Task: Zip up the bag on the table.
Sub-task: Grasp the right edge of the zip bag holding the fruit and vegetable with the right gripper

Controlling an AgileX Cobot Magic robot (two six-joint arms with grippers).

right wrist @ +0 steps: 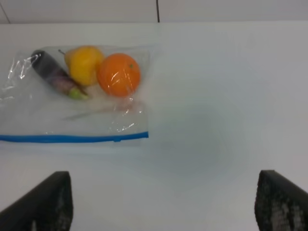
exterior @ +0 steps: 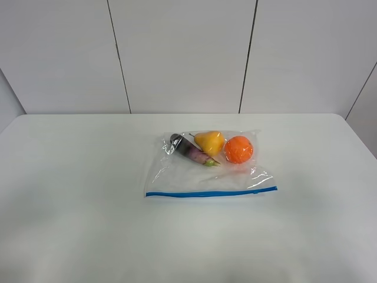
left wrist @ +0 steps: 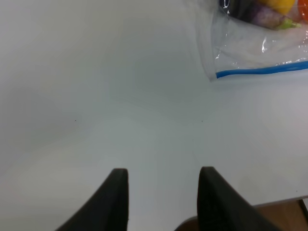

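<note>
The clear plastic bag (exterior: pixel 203 171) lies flat on the white table (exterior: pixel 76 194), its blue zipper strip (exterior: pixel 211 192) along the near edge. Inside are a yellow pear (exterior: pixel 210 142), an orange (exterior: pixel 238 149) and a purple eggplant (exterior: pixel 191 150). Neither arm shows in the high view. The left gripper (left wrist: pixel 162 192) is open and empty over bare table, apart from the bag's corner (left wrist: pixel 216 74). The right gripper (right wrist: pixel 163 202) is open wide and empty, with the bag (right wrist: pixel 72 110) and its zipper strip (right wrist: pixel 72 138) ahead of one finger.
The table's near edge (left wrist: pixel 284 204) shows beside the left gripper. White wall panels (exterior: pixel 182 53) stand behind the table's far edge. The bag is the only thing on the tabletop.
</note>
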